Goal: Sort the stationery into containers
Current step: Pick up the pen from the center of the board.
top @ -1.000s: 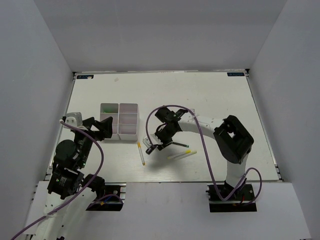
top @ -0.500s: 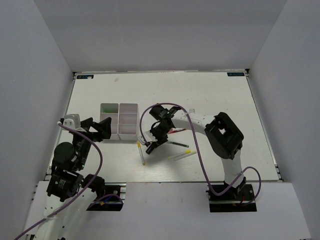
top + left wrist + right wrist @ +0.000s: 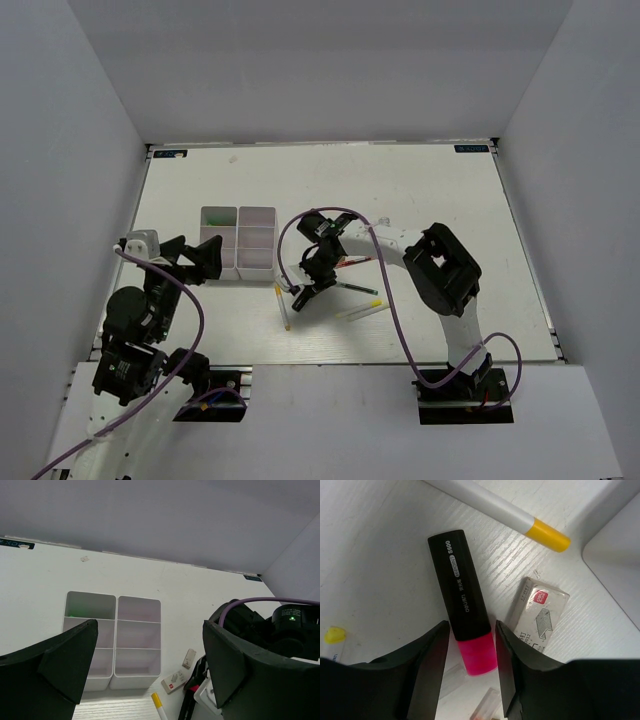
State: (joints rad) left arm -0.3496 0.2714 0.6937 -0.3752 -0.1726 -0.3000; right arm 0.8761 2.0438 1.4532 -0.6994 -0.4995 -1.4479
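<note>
A black highlighter (image 3: 465,615) with a pink end lies flat on the white table. My right gripper (image 3: 470,640) is low over it, open, with a finger close on each side of the pink end. A yellow-tipped white pen (image 3: 510,515) and a small staple box (image 3: 537,612) lie right beside it. From above, the right gripper (image 3: 300,295) is just right of the divided white tray (image 3: 238,242). My left gripper (image 3: 200,258) is wide open and empty at the tray's left side. The left wrist view shows the tray (image 3: 115,630), the staple box (image 3: 174,682) and a small eraser (image 3: 189,657).
More pens lie to the right of the right gripper: a white-yellow one (image 3: 365,309), a thin black one with a green end (image 3: 358,289) and a red one (image 3: 355,263). The yellow-tipped pen (image 3: 283,308) lies below the tray. White walls ring the table.
The right arm has moved only slightly, its gripper now a little lower over the pink highlighter near the tray. The left arm has barely moved.
</note>
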